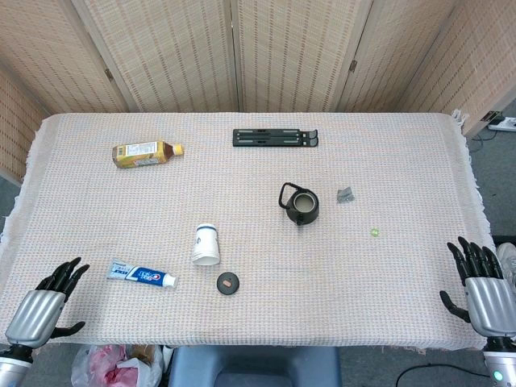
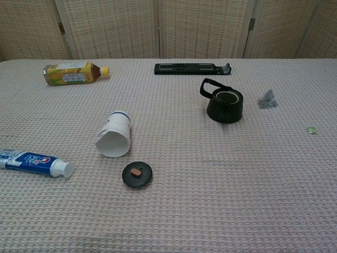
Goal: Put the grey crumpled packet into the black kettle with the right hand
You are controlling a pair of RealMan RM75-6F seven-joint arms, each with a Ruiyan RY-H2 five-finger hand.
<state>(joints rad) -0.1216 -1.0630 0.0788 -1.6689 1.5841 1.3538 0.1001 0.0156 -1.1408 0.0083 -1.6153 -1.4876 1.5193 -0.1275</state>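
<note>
Grey crumpled packet (image 1: 346, 194) lies just right of the lidless black kettle (image 1: 301, 206).
Right hand (image 1: 482, 287) and left hand (image 1: 44, 306) hover above the desk (image 1: 403, 266) corners, fingers spread, empty.

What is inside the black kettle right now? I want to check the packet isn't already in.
The black kettle stands open, its lid lying apart on the cloth. Its inside looks pale and bare; the bottom is partly shadowed. The grey crumpled packet lies outside, beside it.

Silver robot hands (image 1: 40, 310), black fingers (image 1: 476, 258)
</note>
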